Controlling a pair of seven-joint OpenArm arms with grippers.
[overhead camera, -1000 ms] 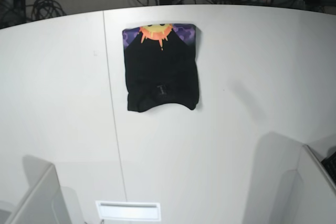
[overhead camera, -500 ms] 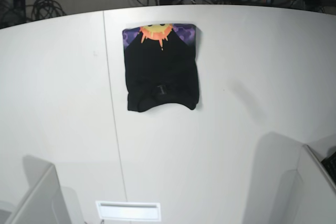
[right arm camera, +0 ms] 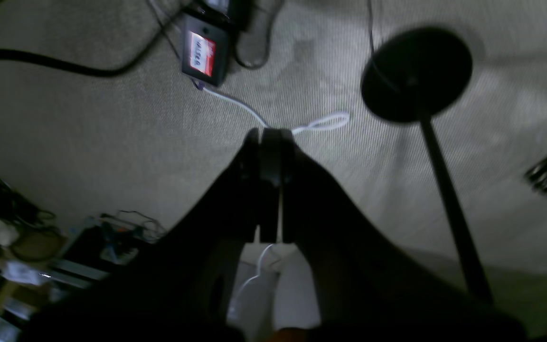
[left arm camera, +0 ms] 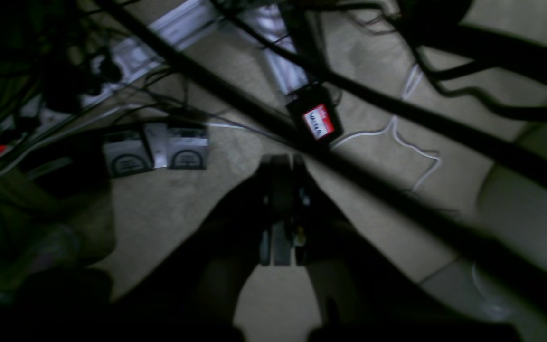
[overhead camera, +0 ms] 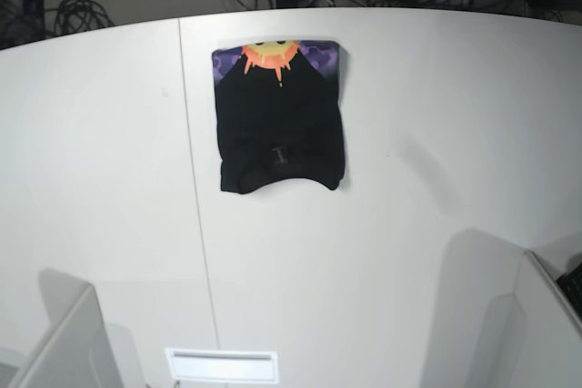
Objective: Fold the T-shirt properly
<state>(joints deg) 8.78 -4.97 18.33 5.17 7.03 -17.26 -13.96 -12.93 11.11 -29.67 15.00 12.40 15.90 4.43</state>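
1. While the shirt point(overhead camera: 280, 117) lies just as it did half a second ago, small light tips have newly appeared at the top edge of the base view.
2. Folded into a rectangle, it sits on the far middle of the counter point(overhead camera: 436, 134), long axis running near to far, sun print at the far end.
3. Left tool point(left arm camera: 280, 164) and right tool point(right arm camera: 270, 137) both have fingers pressed together, empty, over carpet point(right arm camera: 88, 123) strewn with cables point(left arm camera: 397, 111).
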